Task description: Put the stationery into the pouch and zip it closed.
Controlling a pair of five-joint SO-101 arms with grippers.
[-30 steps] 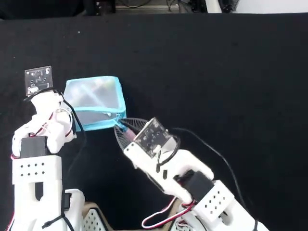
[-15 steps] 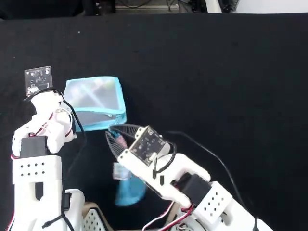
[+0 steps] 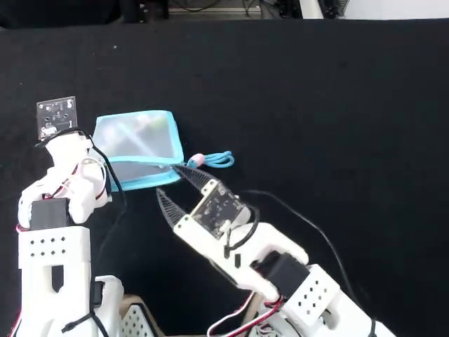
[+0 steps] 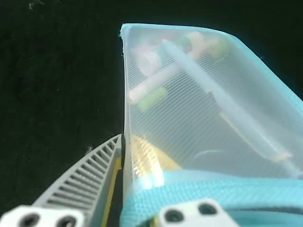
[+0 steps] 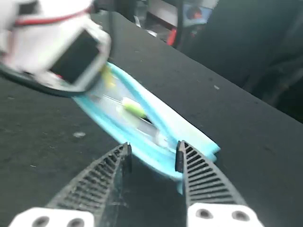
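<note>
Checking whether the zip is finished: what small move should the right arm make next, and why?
Probably nudge the open right gripper to the pull cord and pinch it: it lies loose beside the pouch corner, the left gripper clamps the pouch, and full closure isn't clear.

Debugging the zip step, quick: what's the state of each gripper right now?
Left gripper: shut on the pouch, clamping its edge.
Right gripper: open, holding nothing, next to the pouch's zipper corner.
</note>
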